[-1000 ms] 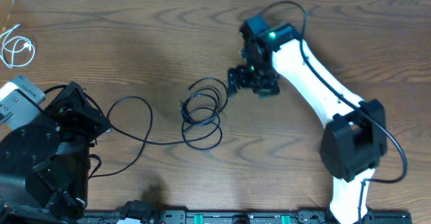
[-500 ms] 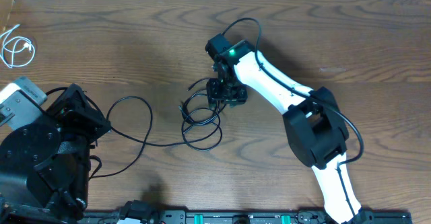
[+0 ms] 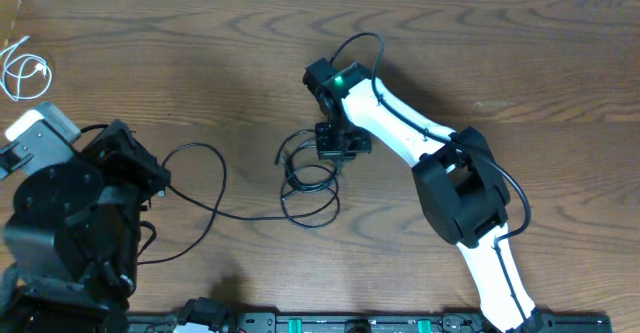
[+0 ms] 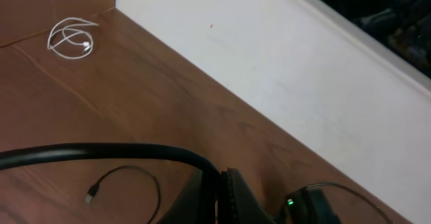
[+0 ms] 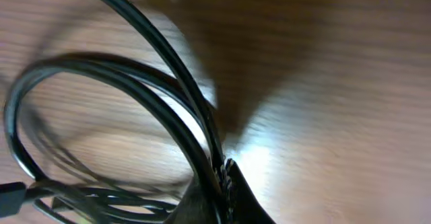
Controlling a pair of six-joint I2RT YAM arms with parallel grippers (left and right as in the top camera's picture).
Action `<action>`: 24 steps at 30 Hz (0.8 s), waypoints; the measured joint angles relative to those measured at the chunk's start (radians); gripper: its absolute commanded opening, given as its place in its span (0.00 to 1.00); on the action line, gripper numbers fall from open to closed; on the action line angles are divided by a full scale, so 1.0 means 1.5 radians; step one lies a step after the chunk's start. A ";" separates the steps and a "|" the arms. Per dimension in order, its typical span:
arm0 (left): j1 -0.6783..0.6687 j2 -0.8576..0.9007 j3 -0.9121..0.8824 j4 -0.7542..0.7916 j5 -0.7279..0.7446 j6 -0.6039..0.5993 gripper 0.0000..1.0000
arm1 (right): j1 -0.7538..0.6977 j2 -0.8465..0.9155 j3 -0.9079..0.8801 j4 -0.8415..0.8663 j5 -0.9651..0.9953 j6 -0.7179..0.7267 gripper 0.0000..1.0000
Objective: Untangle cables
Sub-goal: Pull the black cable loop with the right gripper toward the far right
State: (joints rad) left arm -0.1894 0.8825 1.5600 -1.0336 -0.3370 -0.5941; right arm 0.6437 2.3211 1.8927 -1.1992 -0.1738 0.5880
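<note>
The white cable point(image 3: 22, 71) is lying alone, far left on the bench point(image 3: 520, 63). The black cables point(image 3: 312, 198) are lying looped together in the middle, so most untangling is waiting. The right gripper point(image 3: 336, 145) is pinching one loop tight. The left gripper point(image 4: 221, 190) is sitting closed on a black cable.

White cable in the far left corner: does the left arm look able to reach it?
Probably yes: the white cable lies alone on the table, nothing between it and the left gripper, whose jaws are shut and must open.

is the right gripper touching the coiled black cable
Touching. The right wrist view shows the right gripper shut, pinching strands of the coiled black cable at its tips.
</note>
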 measured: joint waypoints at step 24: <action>0.000 0.034 0.000 -0.092 -0.052 -0.024 0.08 | -0.311 -0.319 0.252 -0.330 0.544 0.040 0.01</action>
State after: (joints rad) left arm -0.1894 0.9333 1.5600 -1.1709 -0.4152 -0.6304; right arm 0.1768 1.8431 2.2707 -1.6947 0.6418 0.6476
